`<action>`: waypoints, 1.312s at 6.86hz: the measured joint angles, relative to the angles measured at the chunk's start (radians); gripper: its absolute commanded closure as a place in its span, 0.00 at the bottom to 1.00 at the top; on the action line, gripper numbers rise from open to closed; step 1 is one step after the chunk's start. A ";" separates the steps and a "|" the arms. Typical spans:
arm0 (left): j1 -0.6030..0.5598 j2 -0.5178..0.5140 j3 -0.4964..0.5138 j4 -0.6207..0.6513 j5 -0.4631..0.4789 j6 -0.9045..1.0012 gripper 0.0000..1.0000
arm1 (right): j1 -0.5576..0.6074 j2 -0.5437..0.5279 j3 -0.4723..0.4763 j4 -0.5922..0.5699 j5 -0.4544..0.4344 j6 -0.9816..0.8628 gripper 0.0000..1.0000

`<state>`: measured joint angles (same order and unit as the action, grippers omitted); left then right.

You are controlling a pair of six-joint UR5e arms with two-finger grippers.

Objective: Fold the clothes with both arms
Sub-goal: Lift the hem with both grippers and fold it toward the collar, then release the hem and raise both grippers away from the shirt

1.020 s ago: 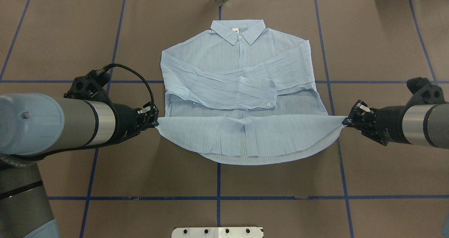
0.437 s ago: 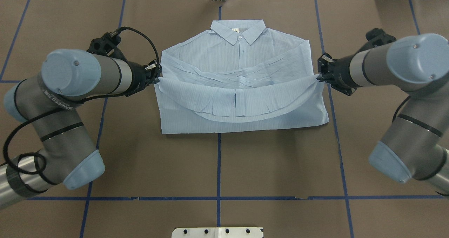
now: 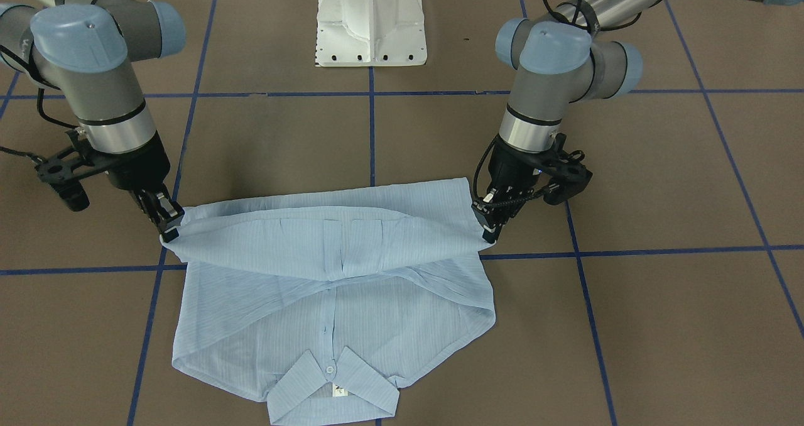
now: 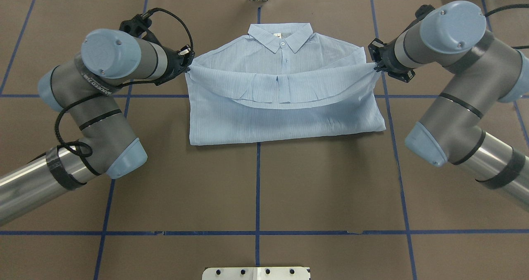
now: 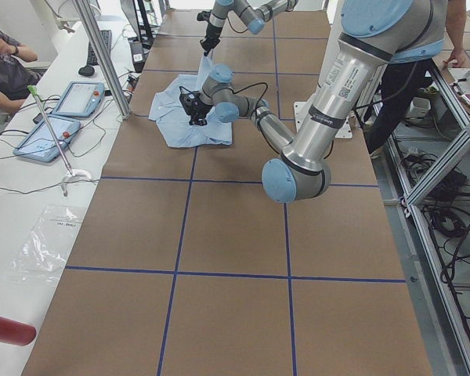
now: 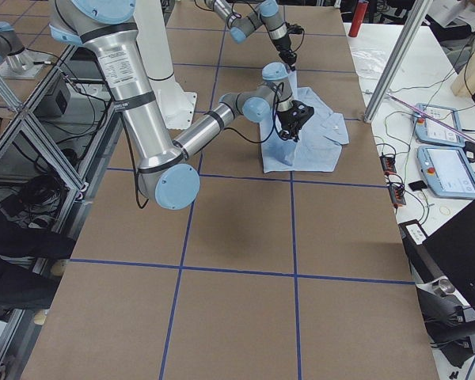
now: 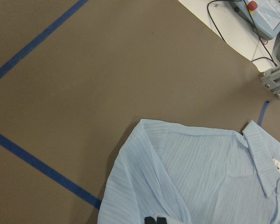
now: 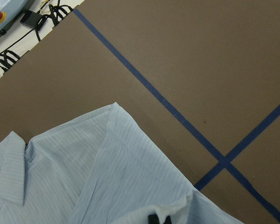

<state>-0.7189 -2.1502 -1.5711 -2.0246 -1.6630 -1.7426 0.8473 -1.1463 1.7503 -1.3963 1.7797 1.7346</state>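
Both pincers are clenched on the shirt (image 4: pixel 285 121): the left pincer (image 4: pixel 191 67) grips one corner of the hem (image 4: pixel 285 91), the right pincer (image 4: pixel 375 68) the opposite corner. Between them the hem runs stretched across the shirt's width and dips in a shallow curve at the middle, reverse side up. From the pincers towards the robot, the doubled body lies flat on the tabletop (image 4: pixel 256 181) and ends in a straight fold edge (image 4: pixel 285 138). From the pincers away from the robot lie the chest, the shoulders and the collar (image 4: pixel 281 38), which is closed with a small white button (image 4: pixel 282 43) and shows a white label (image 4: pixel 277 35) inside the neck. Each pincer sits just outside a shoulder of the shirt, well above the tabletop. In each wrist view black fingertips (image 7: pixel 154 219) at the lower edge pinch pale-blue cloth, with a shoulder and part of the collar ahead of them. The left arm (image 4: pixel 120 61) and the right arm (image 4: pixel 446 34) bend in from the two sides, elbows towards the robot. Blue tape lines (image 4: pixel 257 189) cross the brown tabletop in a grid, and one runs under the shirt's middle. Behind the pincers, on the robot's side, stands the white base (image 3: pixel 370 17). A person (image 5: pixel 4 59) shows at the edge of the left side view, well apart from both pincers.
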 measured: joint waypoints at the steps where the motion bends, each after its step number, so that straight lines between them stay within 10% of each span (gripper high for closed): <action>1: -0.006 -0.031 0.092 -0.053 0.001 0.008 1.00 | 0.013 0.047 -0.088 0.025 0.000 -0.005 1.00; 5: -0.018 -0.143 0.399 -0.242 0.055 0.027 1.00 | 0.052 0.188 -0.394 0.167 0.000 -0.004 1.00; 9: -0.017 -0.158 0.438 -0.259 0.068 0.030 1.00 | 0.052 0.265 -0.551 0.219 -0.006 -0.004 1.00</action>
<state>-0.7364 -2.3081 -1.1330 -2.2837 -1.5955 -1.7131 0.8992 -0.8813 1.1994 -1.1775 1.7737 1.7308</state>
